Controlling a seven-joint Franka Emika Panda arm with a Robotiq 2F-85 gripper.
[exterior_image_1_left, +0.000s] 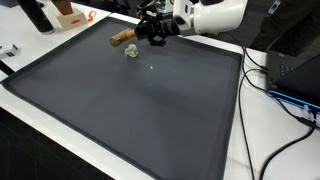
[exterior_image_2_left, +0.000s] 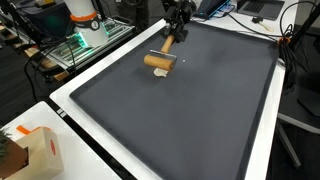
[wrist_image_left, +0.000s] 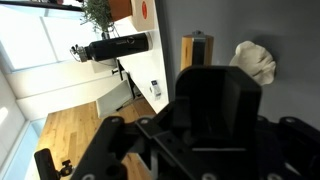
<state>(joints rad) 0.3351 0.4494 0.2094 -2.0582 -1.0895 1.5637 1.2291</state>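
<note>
Careful: your black gripper (exterior_image_2_left: 178, 25) is closed on the brown wooden cylinder (exterior_image_2_left: 158, 62); a skewed descent could knock the cylinder against the pale crumpled lump (exterior_image_2_left: 161, 73).

Bright, even room light gives the dark mat (exterior_image_1_left: 130, 110) a soft sheen and faint shadows. In the wrist view the claw (wrist_image_left: 213, 92) looms dark and blurred, and the white table (wrist_image_left: 60, 85) glares.
</note>
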